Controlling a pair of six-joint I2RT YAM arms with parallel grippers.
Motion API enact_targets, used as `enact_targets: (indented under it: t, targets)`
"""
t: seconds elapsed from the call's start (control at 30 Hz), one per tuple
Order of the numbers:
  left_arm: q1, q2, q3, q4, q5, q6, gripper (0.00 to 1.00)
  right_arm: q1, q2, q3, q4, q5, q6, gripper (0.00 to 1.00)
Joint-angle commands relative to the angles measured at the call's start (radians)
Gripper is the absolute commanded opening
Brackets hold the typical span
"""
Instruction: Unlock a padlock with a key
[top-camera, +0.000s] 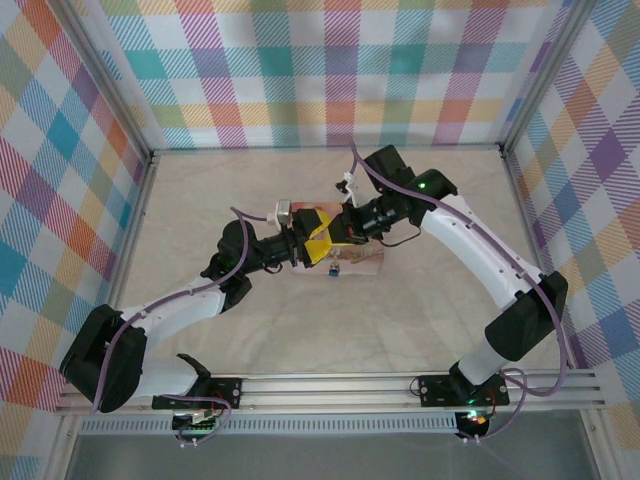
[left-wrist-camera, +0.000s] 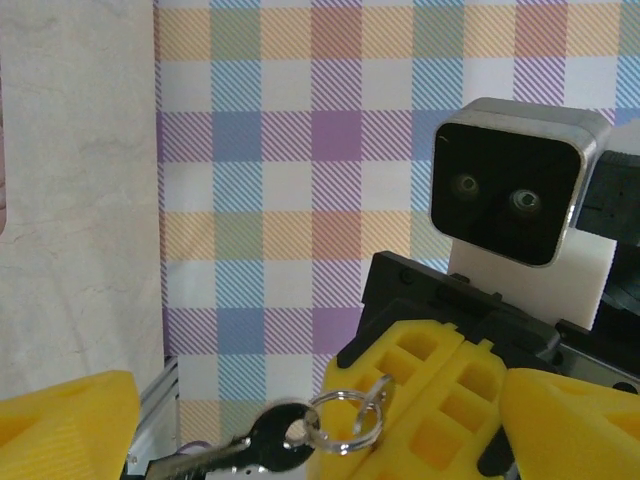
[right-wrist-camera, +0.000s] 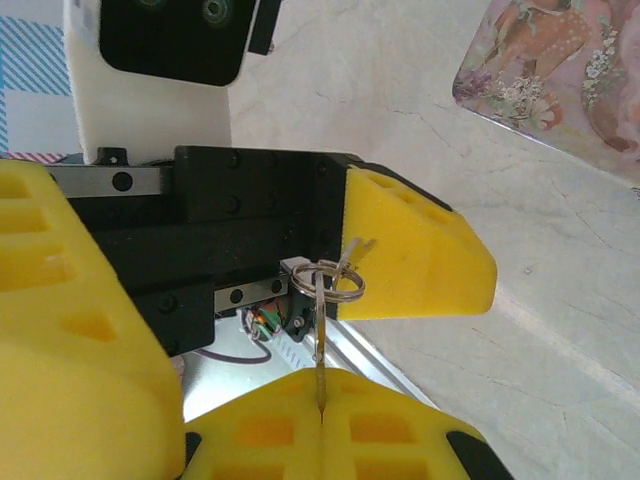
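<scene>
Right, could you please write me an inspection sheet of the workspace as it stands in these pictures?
Surface: pale marbled tabletop, no marks seen.
Job's things: tiny blue padlock with a thin silvery shackle lies at the tin's near edge; small metal key on a split ring is held up between the two hands.
Clutter: pink floral tin beneath the hands.
Grippers: right hand shut on the key; left hand open, its yellow fingers apart on either side of the key.
Cables: purple cables run along both arms, no snag seen.
Surroundings: pastel plaid cloth walls; aluminium rail at the near edge.
</scene>
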Motion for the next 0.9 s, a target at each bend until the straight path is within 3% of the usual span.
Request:
enact_targets:
  t: [0.0, 0.47, 0.87]
  targets:
    - [-0.001, -0.011, -0.007, 0.06, 0.021, -0.024, 0.84, 0.011, 0.008, 0.03, -0.018, 0.003, -0.039, 0.0]
    - [0.0, 0.033, -0.009, 0.093, 0.016, -0.044, 0.58, 0.038, -0.017, -0.027, -0.062, 0.019, -0.084, 0.0]
    - [0.003, 0.05, -0.02, 0.095, 0.006, -0.044, 0.41, 0.041, -0.069, -0.085, -0.055, 0.02, -0.081, 0.0]
